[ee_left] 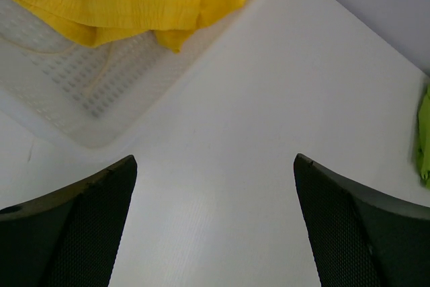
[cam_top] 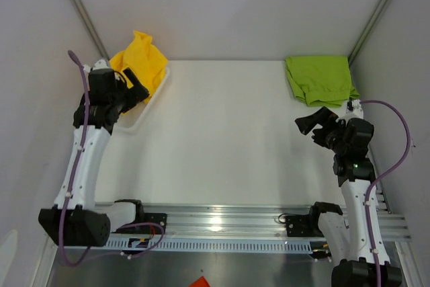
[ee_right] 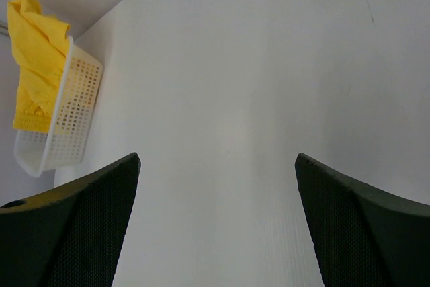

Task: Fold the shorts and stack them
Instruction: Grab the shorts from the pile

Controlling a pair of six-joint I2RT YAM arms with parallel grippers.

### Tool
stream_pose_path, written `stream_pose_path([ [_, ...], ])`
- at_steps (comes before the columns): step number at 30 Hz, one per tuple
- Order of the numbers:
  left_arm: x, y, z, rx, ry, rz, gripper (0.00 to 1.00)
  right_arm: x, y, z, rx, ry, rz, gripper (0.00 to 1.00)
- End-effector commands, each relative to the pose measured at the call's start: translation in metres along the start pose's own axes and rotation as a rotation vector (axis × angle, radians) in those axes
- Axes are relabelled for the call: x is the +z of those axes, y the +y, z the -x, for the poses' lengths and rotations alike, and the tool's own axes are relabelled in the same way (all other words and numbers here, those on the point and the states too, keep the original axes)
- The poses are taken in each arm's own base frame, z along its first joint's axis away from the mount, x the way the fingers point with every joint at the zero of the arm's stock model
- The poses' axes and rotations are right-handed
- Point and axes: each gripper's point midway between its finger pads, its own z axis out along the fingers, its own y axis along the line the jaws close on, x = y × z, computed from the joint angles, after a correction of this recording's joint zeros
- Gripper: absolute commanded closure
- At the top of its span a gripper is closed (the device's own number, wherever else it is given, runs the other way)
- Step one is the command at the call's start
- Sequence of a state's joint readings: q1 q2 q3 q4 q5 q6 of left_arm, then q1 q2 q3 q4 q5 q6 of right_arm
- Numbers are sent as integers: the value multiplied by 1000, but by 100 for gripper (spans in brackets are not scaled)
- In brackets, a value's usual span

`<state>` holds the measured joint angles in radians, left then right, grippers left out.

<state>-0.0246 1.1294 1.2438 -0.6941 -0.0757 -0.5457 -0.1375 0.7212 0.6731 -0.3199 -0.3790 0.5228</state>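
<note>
While I'm checking both wrist cams, L gripper [ee_left: 213, 159]: fingers are standing wide apart, so it's open, w/ only bare white tabletop showing btwn them.
R gripper [ee_right: 216, 158]: also gaping wide, open, gripping nothing; the same white surface is showing btwn its fingers.
L gripper pos: in the top cam I'm seeing it hanging over the far-left corner, above the basket [cam_top: 136, 121], pointing twd the yellow shorts [cam_top: 141, 58]. From that angle it's overlapping them, but I can't tell if it's touching.
R gripper pos: it's hovering on the right side, near the green shorts [cam_top: 319, 78] and on the near side of them, not touching, fingers pointing left across the table.
Yellow shorts: they're sitting bunched in the white mesh basket, the waistband running across the L wrist view, cloth spilling over the basket's rim. In the R wrist view they're rising above the basket top, against the wall.
Green shorts: they're lying in a flat, roughly folded pile in the far-right corner, well apart from the yellow pair. Just a sliver is peeking in at the right edge of the L wrist view.
Basket: it's resting on the table [cam_top: 222, 132] at the far left, close to the left wall.
Stack status: the 2 pairs are lying at opposite corners, not stacked.
</note>
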Motion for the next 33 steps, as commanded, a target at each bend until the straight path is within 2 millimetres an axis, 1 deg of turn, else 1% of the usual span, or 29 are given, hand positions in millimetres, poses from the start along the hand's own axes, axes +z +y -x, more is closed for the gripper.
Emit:
stream_pose_path([
  [1, 34, 11, 28, -97, -12, 18, 2, 3, 5, 1, -40, 3, 37, 0],
  [2, 41, 12, 36, -119, -17, 29, 2, 3, 6, 0, -43, 6, 40, 1],
  [3, 63, 20, 29, -123, 23, 74, 3, 3, 7, -1, -46, 12, 49, 0],
  [4, 71, 26, 39, -128, 1, 119, 3, 4, 8, -1, -47, 12, 52, 1],
  [5, 78, 25, 47, -127, -4, 132, 3, 4, 7, -3, -47, 18, 54, 1],
  [6, 103, 34, 37, -123, 44, 177, 4, 5, 7, -5, -45, 25, 57, 0],
  [7, 106, 27, 55, -121, 22, 178, 5, 5, 7, -6, -44, 29, 58, 1],
  [9, 128, 38, 52, -105, 54, 246, 6, 6, 8, -8, -42, 35, 72, 1],
  [10, 147, 45, 47, -99, 99, 287, 7, 6, 8, -9, -41, 37, 73, 0],
  [11, 153, 43, 57, -91, 87, 295, 7, 6, 9, -9, -42, 38, 76, 0],
  [12, 172, 53, 46, -80, 120, 335, 7, 5, 9, -10, -43, 38, 79, 1],
  [13, 179, 51, 54, -73, 101, 328, 7, 5, 8, -11, -43, 39, 80, 0],
  [15, 193, 51, 64, -74, 83, 336, 7, 5, 6, -14, -40, 42, 77, 1],
  [16, 215, 62, 46, -78, 137, 367, 8, 5, 6, -14, -40, 40, 76, 0],
  [17, 221, 69, 35, -79, 186, 394, 8, 6, 5, -15, -40, 40, 76, 0],
  [18, 226, 58, 52, -89, 162, 363, 9, 7, 4, -16, -39, 44, 75, 1],
  [19, 247, 69, 29, -86, 230, 395, 10, 8, 4, -17, -40, 46, 76, 0],
  [20, 250, 74, 19, -85, 268, 415, 11, 8, 4, -17, -39, 50, 75, 1],
  [21, 255, 70, 21, -92, 272, 395, 12, 9, 3, -17, -37, 53, 73, 0],
  [23, 265, 77, 6, -90, 306, 413, 15, 11, 3, -16, -38, 54, 72, 0],
  [24, 270, 78, 6, -89, 296, 407, 17, 11, 3, -17, -36, 55, 74, 0],
  [26, 275, 82, -5, -93, 310, 406, 28, 13, 3, -17, -36, 54, 76, 1],
  [27, 278, 84, -7, -98, 312, 403, 37, 14, 3, -17, -32, 55, 77, 1],
  [28, 277, 86, -5, -113, 306, 416, 62, 15, 3, -17, -31, 58, 77, 0],
  [29, 276, 89, -7, -122, 306, 436, 74, 16, 2, -17, -30, 58, 75, 1],
  [30, 268, 85, 4, -130, 282, 437, 85, 16, 3, -17, -27, 59, 78, 1],
  [31, 264, 83, 10, -136, 255, 433, 100, 17, 3, -17, -27, 61, 79, 0],
  [32, 258, 81, 20, -133, 220, 436, 100, 18, 3, -18, -24, 65, 80, 1],
  [33, 242, 71, 43, -137, 159, 412, 100, 18, 3, -18, -26, 64, 80, 1],
])
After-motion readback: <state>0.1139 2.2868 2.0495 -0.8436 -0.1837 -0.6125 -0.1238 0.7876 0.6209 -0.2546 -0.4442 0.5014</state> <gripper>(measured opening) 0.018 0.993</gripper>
